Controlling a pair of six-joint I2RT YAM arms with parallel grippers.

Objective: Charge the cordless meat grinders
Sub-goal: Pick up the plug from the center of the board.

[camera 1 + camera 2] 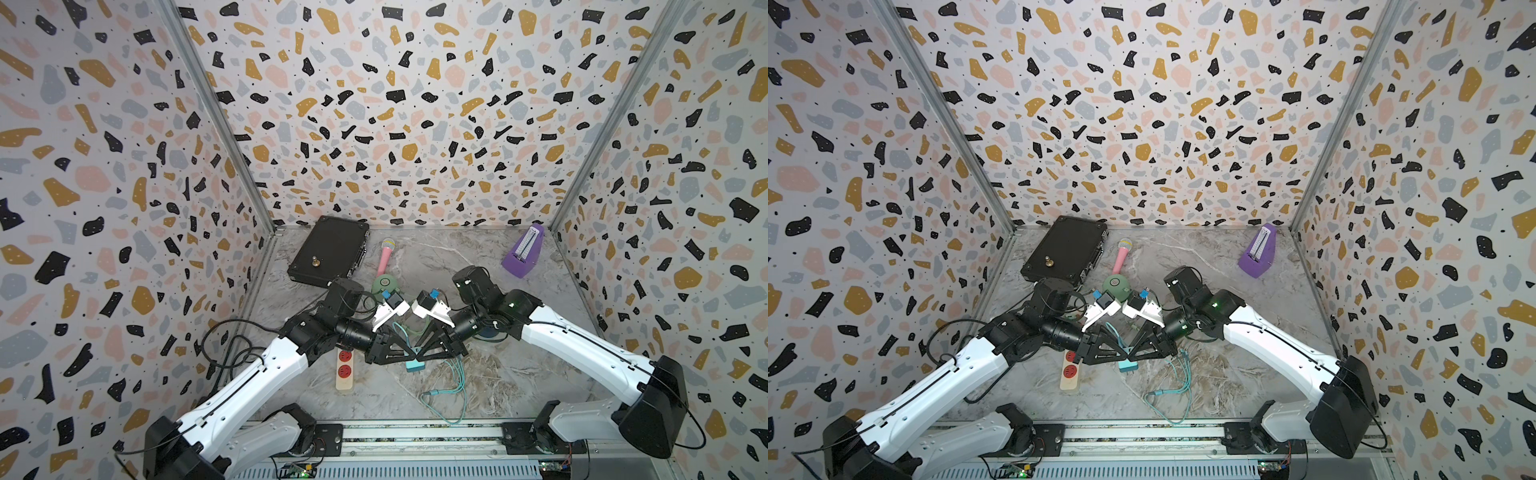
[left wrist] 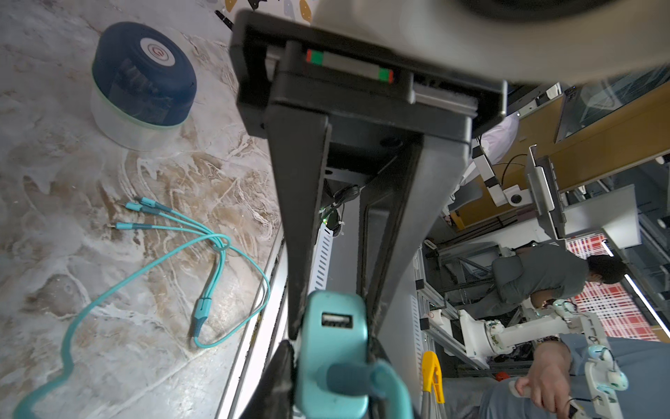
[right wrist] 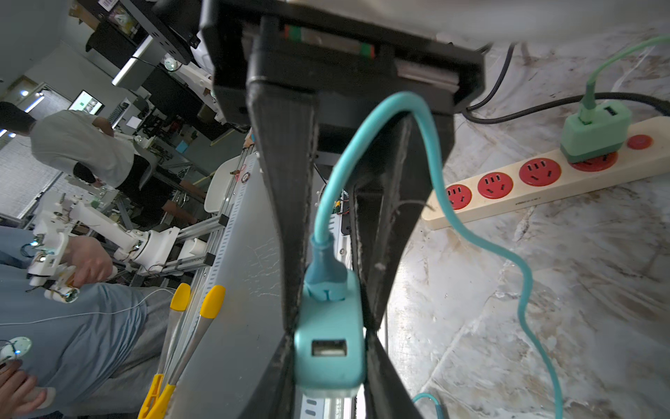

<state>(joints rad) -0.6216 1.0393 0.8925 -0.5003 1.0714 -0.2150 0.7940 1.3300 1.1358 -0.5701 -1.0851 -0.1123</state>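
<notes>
teal adapter [image 1: 415, 365]: pinched by right gripper [image 3: 328, 326] and left gripper [image 2: 333, 326] together (handover, probably); power strip [image 1: 344, 376] lies nearer the left.

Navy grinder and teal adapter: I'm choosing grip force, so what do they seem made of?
Navy grinder: matte dark plastic dome, judging by its dull even sheen, over a translucent, probably plastic, base; its round button looks white, probably plastic. Teal adapter: smooth, slightly glossy moulded plastic with soft highlights; its USB socket looks metal-lined.
</notes>
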